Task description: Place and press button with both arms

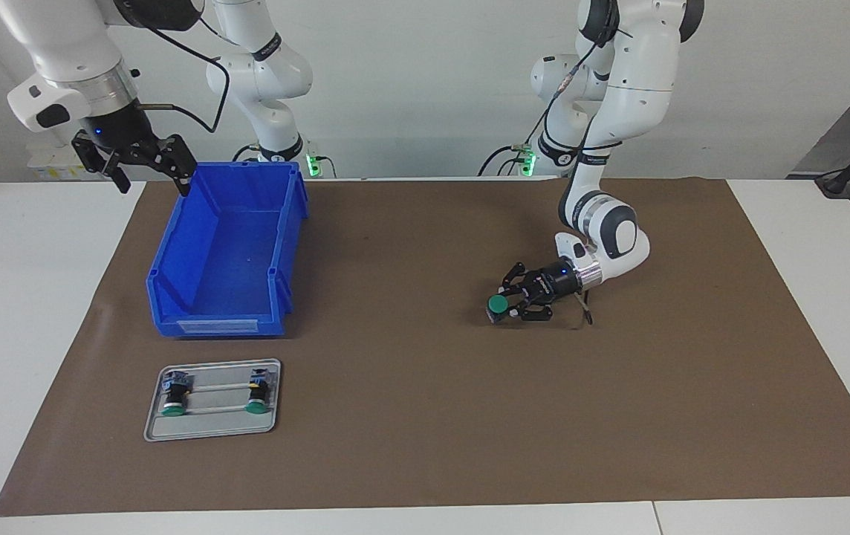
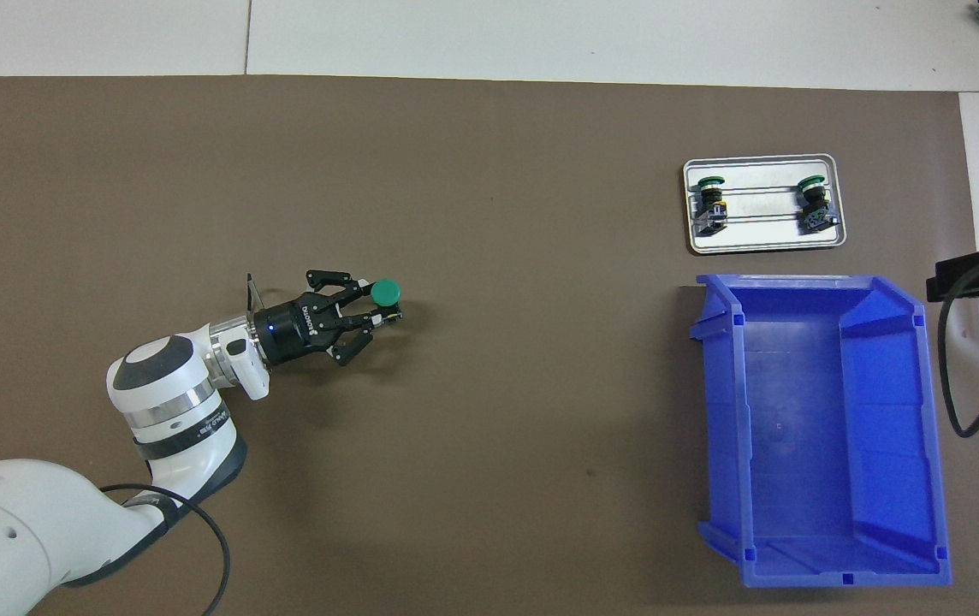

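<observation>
My left gripper lies low and level over the brown mat, toward the left arm's end of the table, shut on the button. That button is held upright, its round green cap on top and its dark body between the fingertips. Whether its base touches the mat I cannot tell. My right gripper hangs open and empty in the air, over the table edge beside the blue bin's corner farthest from the robots. That arm waits.
An empty blue bin stands at the right arm's end of the mat. Farther from the robots than the bin, a silver tray holds two more green-capped buttons lying on their sides.
</observation>
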`<state>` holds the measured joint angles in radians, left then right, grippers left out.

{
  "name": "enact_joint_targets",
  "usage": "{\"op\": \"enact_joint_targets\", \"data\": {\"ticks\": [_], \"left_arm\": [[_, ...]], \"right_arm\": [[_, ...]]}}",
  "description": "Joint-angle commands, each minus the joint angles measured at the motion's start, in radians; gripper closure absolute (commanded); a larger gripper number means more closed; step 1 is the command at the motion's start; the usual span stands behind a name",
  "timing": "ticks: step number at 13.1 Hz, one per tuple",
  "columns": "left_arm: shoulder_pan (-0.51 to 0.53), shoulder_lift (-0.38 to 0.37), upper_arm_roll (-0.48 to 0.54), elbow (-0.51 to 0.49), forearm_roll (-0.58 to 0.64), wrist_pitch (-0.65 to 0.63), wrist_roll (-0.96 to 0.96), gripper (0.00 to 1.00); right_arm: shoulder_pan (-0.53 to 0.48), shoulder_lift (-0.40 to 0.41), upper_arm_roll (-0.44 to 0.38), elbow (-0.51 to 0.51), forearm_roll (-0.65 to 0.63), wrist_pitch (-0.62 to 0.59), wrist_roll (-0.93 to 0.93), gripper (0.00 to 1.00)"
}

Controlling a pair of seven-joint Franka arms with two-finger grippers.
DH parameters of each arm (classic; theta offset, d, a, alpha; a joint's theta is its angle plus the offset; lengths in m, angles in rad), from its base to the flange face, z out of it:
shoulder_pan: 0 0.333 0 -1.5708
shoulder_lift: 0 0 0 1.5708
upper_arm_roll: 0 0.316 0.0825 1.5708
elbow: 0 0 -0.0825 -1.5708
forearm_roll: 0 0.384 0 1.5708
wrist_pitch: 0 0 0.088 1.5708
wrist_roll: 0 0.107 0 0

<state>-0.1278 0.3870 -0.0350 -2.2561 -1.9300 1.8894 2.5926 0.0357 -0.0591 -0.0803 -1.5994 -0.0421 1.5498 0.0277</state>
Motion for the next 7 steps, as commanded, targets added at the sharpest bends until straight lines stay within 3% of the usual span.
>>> {"op": "enact_joint_targets", "data": {"ticks": [1, 7], "left_arm": [[-0.01, 0.0, 0.01, -0.037, -0.012, -0.036, 0.069, 0.75], [-0.012, -0.002, 0.01, -0.054, -0.001, -0.029, 0.112, 0.75]], "right_arm": [[-0.007, -0.019, 0.008, -0.02, -0.002, 0.001, 0.015, 0.0], [-0.007, -0.019, 0.008, -0.02, -0.002, 0.001, 0.015, 0.0]]}}
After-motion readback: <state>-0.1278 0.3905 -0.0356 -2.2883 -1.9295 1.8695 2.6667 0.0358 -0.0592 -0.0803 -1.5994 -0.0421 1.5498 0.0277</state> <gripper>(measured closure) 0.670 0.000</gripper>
